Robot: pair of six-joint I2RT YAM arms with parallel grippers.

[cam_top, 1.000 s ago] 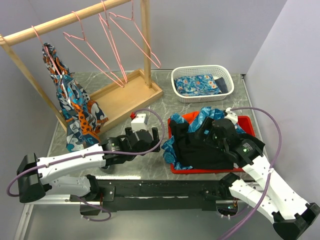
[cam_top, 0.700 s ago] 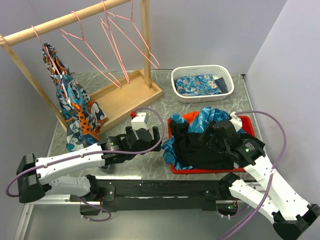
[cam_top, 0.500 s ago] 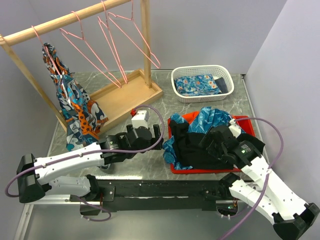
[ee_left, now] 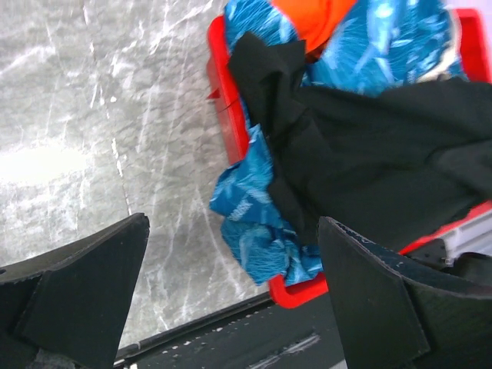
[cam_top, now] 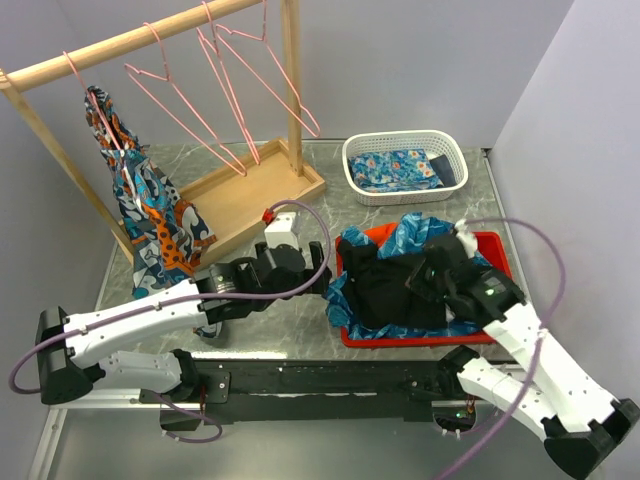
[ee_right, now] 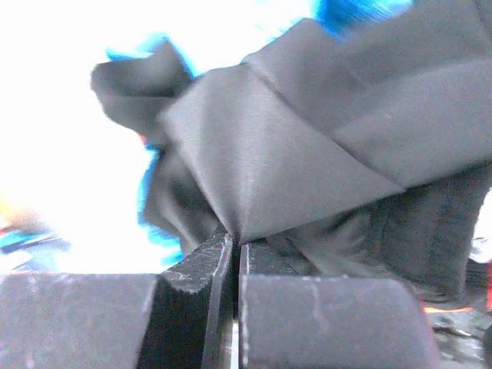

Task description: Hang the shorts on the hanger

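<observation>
Item: shorts [cam_top: 395, 292], black and floppy, heaped in the red tray [cam_top: 492, 243] over blue patterned cloth [cam_top: 415, 232]. The right hand [ee_right: 234, 247] is clamped on a pinched fold of them, so the step in hand reads as the pick-up. Left hand [ee_left: 231, 288] spread wide and empty, just left of the tray above bare worktop [ee_left: 92, 92]. Hanger [cam_top: 190, 115] on the wooden rack [cam_top: 130, 40], well behind and left of the tray; the next move likely calls for lifting the fabric free of the blue cloth and opening out its waistband.

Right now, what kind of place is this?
Probably a robot lab bench staged for laundry: two arms bolted to a grey table, a wooden rack with pink hangers, a red tray of clothes.
</observation>
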